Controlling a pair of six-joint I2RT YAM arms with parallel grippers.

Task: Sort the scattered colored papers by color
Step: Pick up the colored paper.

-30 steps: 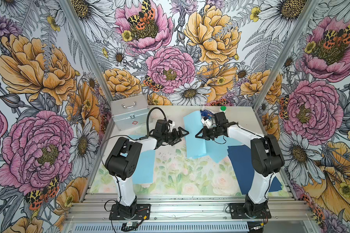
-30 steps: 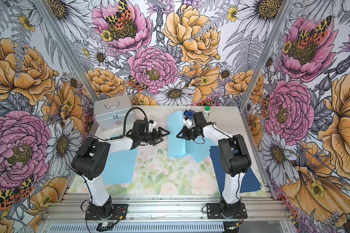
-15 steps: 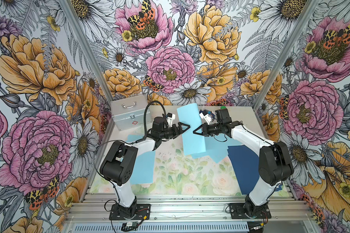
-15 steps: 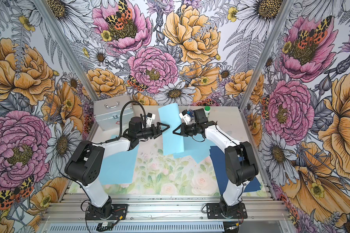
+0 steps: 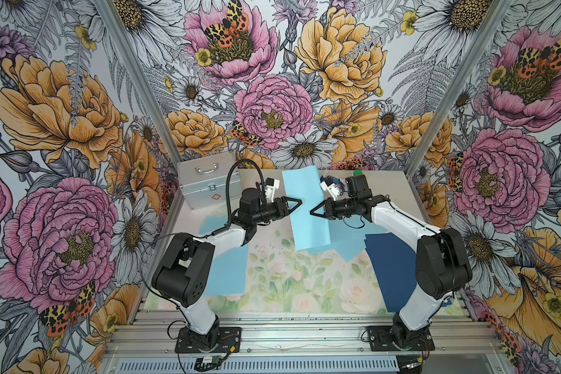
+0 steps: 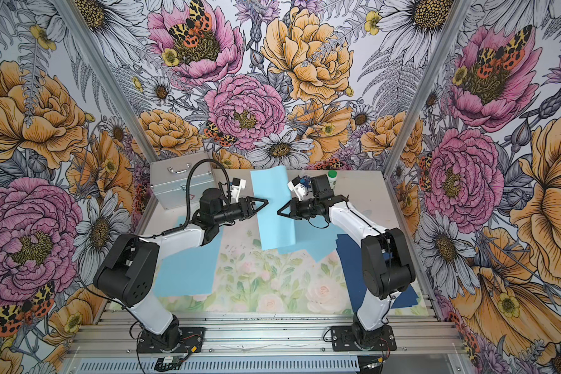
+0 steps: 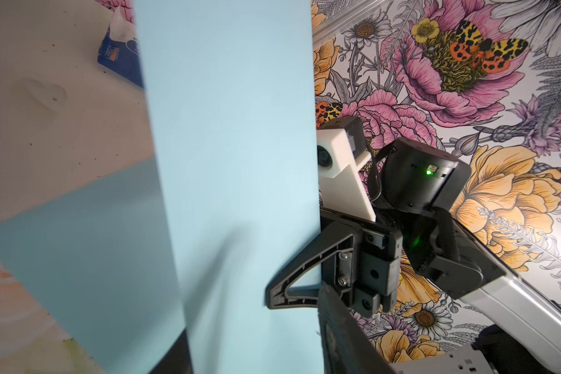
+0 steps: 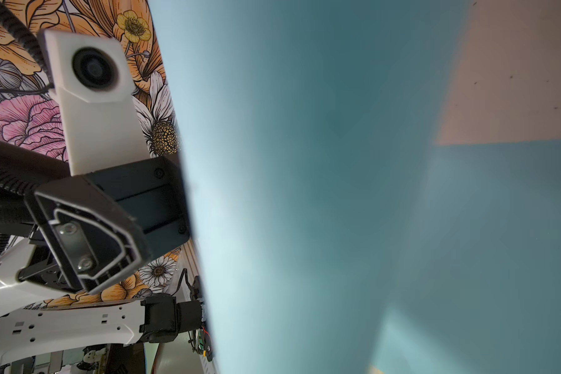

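Left end effector (image 5: 297, 203) now apparently on raised sheet (image 5: 308, 207)

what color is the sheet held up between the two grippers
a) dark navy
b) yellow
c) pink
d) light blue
d: in both top views the raised sheet between the left gripper and the right gripper is light sky blue, while the navy sheets lie flat by the right arm.

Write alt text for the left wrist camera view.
A light blue paper sheet stands upright, the right end effector pinching its edge. Behind lie another light blue sheet, a small printed packet and floral walls.
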